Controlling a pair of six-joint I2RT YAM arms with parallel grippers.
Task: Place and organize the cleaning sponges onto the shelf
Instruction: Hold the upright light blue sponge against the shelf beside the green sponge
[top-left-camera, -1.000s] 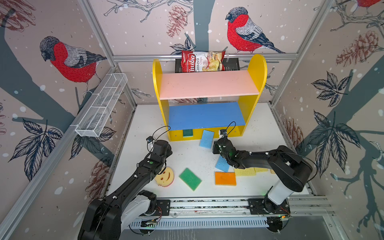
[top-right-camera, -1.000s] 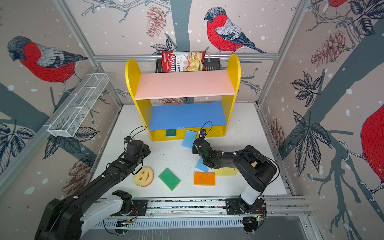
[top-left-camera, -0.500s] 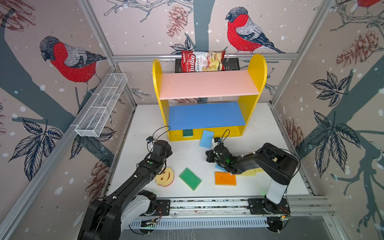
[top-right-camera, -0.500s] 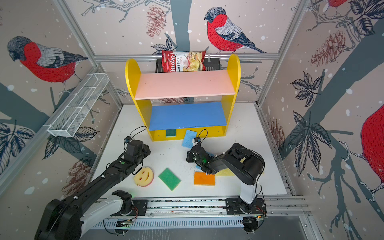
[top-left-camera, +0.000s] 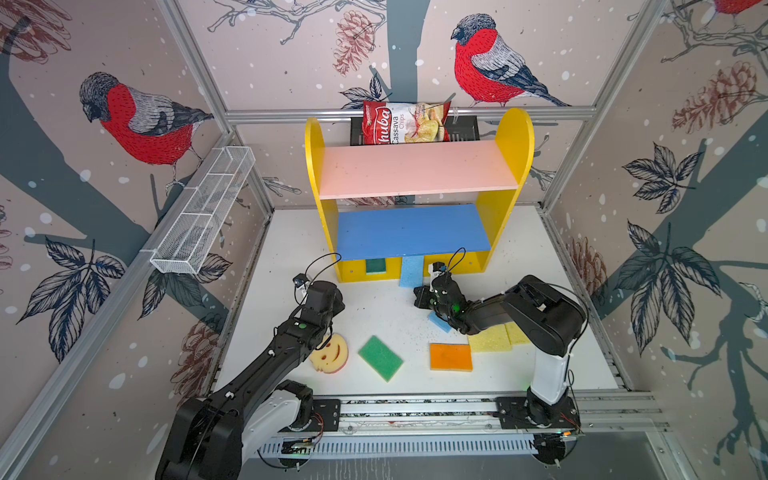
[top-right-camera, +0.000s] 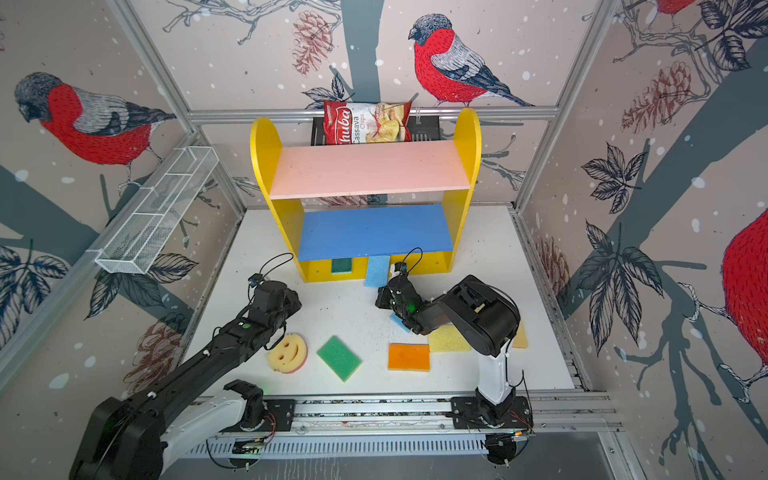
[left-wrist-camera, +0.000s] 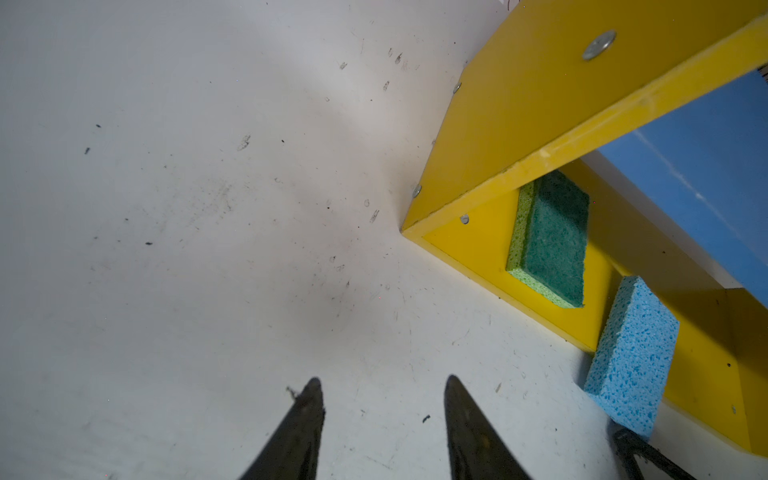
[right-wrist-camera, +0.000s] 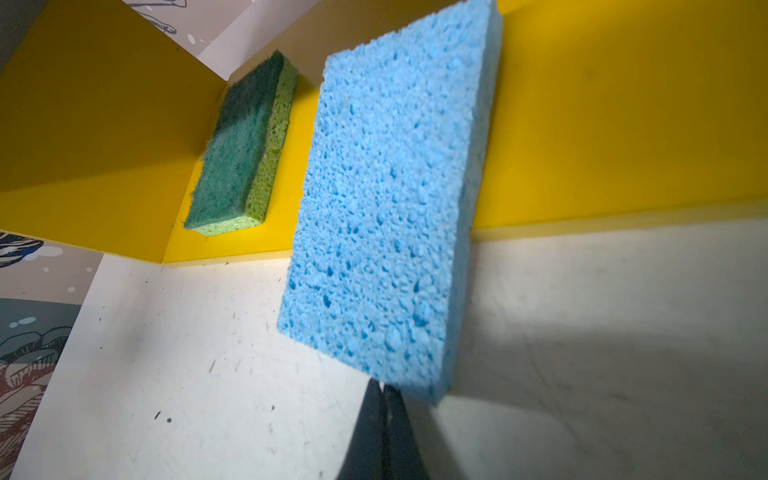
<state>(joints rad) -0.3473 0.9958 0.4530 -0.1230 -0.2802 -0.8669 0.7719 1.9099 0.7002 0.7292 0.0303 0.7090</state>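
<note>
At the front of the shelf (top-left-camera: 415, 170), the right gripper (right-wrist-camera: 381, 392), jaws pinched shut on nothing, noses at the near corner of the light blue sponge (right-wrist-camera: 386, 199). That porous, rectangular slab straddles the lip of the yellow base (right-wrist-camera: 602, 124). A low, square push should slide it in beside the dark green scouring sponge (right-wrist-camera: 232, 158). Left gripper (left-wrist-camera: 382, 384) hangs part-open, empty.

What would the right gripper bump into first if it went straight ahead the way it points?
The light blue sponge. The shut right gripper has its tips right at the sponge's near edge, maybe touching it. Going straight would likely push the sponge further onto the yellow base of the shelf.
</note>
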